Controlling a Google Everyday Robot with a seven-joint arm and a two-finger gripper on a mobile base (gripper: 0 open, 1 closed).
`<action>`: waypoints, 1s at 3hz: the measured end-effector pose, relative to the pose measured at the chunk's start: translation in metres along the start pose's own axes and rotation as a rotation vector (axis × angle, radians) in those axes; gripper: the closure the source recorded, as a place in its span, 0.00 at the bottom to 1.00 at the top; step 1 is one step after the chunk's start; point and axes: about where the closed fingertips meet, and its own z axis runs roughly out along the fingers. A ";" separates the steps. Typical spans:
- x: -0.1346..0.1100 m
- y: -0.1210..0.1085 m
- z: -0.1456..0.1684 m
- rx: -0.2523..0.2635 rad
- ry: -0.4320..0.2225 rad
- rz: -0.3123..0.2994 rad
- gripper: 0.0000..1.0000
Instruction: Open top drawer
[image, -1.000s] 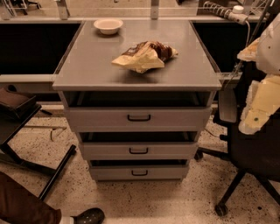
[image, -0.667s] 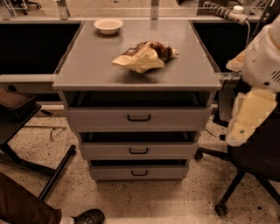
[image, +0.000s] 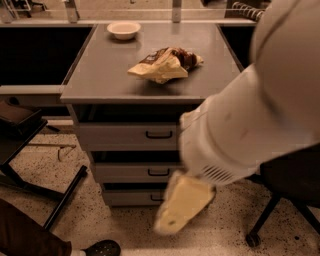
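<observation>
Claw (image: 176, 216) below top drawer (image: 120, 136), its front camera-facing, long axis left-right

Speckled beige terrazzo floor (image: 227, 242) across lower frame. Black wheeled office chair (image: 267, 212), lower right. Black metal-legged stand (image: 65, 197), left edge. Long pale counter (image: 40, 22) along top. Lighting warm, dim.

Office-like workroom: a grey metal drawer cabinet (image: 100, 75) stands on a speckled floor (image: 225, 222), with a wheeled office chair (image: 292, 172) at the near right. A white bowl (image: 123, 29) and a snack bag (image: 165, 64) lie on the cabinet's top. The robot's gripper (image: 182, 202) hangs low before the cabinet, right of centre.
</observation>
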 end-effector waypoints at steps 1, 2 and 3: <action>-0.039 0.056 0.088 -0.107 -0.043 -0.031 0.00; -0.066 0.078 0.218 -0.202 -0.068 -0.048 0.00; -0.066 0.078 0.218 -0.201 -0.068 -0.048 0.00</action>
